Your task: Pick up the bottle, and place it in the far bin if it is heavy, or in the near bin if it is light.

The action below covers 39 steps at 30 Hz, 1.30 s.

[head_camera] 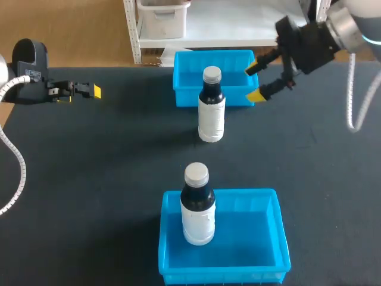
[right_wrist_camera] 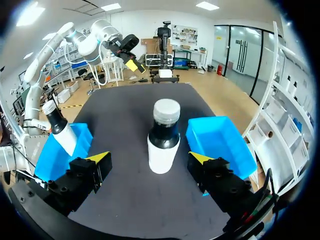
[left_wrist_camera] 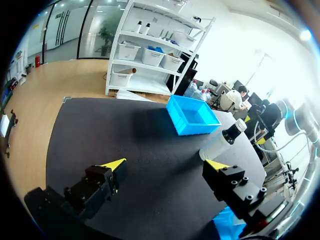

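When reading places as clock hours on the table (head_camera: 107, 167) in the head view, with 12 at the far edge, find the standing bottle (head_camera: 211, 110) near centre, slightly toward 12 o'clock, upright on the dark surface, white-bodied with a dark neck and a grey cap. Find the far bin (head_camera: 184, 95) at 12 o'clock, blue, just behind that bottle. Find the near bin (head_camera: 262, 238) at 6 o'clock, blue, with a second bottle (head_camera: 197, 205) upright inside at its 9 o'clock side. Note the left gripper (head_camera: 77, 94) at 10 o'clock, well apart from both bottles. Confirm in the left wrist view: left gripper (left_wrist_camera: 165, 167) released, fingers spread wide above bare table, far bin (left_wrist_camera: 192, 116) ahead, standing bottle (left_wrist_camera: 222, 142) ahead beyond one fingertip. Note the right gripper (head_camera: 254, 81) at 1 o'clock, by the 3 o'clock end of the far bin, near the standing bottle but apart from it. Confirm in the right wrist view: right gripper (right_wrist_camera: 149, 157) released, fingers parted, standing bottle (right_wrist_camera: 164, 137) ahead and centred between the yellow tips, touching neither; far bin (right_wrist_camera: 220, 142) beside one finger, near bin (right_wrist_camera: 52, 157) with the second bottle (right_wrist_camera: 60, 131) beside the other.
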Available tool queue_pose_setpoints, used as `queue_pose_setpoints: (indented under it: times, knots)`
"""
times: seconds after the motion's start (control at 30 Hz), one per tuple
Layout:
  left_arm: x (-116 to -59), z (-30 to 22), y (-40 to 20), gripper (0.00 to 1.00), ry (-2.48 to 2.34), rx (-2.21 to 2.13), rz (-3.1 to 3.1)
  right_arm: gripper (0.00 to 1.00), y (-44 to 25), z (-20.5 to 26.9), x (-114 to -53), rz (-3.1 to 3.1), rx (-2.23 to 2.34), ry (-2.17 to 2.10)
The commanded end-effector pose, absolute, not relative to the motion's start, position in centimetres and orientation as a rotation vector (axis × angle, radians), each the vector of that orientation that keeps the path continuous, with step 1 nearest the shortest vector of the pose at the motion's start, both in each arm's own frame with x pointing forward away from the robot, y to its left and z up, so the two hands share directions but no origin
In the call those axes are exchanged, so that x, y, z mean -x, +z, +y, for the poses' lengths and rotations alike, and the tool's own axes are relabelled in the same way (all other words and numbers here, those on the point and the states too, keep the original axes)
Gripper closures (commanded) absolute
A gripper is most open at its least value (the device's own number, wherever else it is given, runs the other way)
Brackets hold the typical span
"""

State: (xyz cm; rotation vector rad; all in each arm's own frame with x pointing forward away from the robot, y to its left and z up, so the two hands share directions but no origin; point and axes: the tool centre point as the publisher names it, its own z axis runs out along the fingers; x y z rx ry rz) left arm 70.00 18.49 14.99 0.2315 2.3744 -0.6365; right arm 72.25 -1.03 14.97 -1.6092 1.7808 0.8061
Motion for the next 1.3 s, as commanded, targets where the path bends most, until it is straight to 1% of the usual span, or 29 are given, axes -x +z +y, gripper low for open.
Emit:
queue_pose_setpoints:
  times: [0.03,0.67,0.93,1.23,1.3]
  knots:
    - [-70.0,18.5,15.0,0.0,-0.636,-0.231,2.374,0.0,13.8,1.2,-75.7,1.749,1.654,0.896]
    - [-70.0,18.5,15.0,0.0,-0.636,-0.231,2.374,0.0,12.4,6.6,-74.8,1.693,1.668,1.039]
    - [-70.0,18.5,15.0,0.0,-0.636,-0.231,2.374,0.0,12.1,7.5,-74.5,1.696,1.649,1.06]
    - [-70.0,18.5,15.0,0.0,-0.636,-0.231,2.374,0.0,11.9,7.4,-74.5,1.7,1.635,1.058]
    - [-70.0,18.5,15.0,0.0,-0.636,-0.231,2.374,0.08,11.9,7.4,-74.5,1.699,1.632,1.057]
